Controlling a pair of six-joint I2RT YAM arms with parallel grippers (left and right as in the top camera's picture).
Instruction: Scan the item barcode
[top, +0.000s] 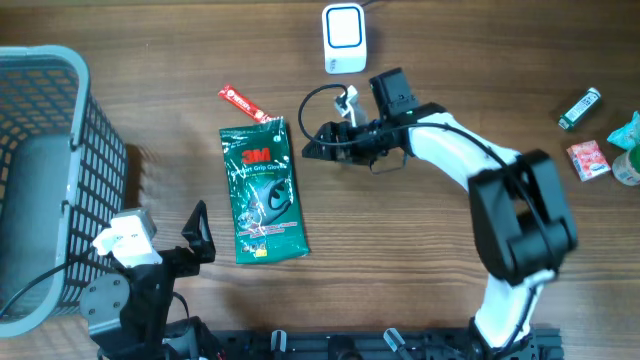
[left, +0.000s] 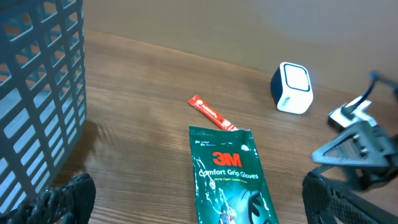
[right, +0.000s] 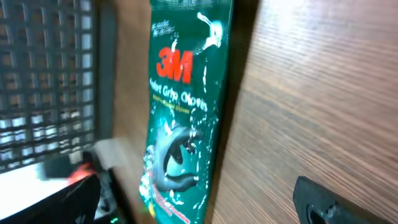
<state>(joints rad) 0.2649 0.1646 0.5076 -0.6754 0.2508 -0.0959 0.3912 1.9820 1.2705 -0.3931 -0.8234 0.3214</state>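
You had left gripper (top: 200, 238) and right gripper (top: 322, 140) both spread and empty, the 3M gloves pack (top: 262, 190) flat on the table, barcode scanner (top: 343, 38) at its 1 o'clock, scan seemingly still ahead.

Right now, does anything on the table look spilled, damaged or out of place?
Nothing stands out. The green glove pack lies flat and intact on the table, a red sachet at its top edge, the white scanner beyond them. The left gripper and the right gripper are both open, holding nothing.
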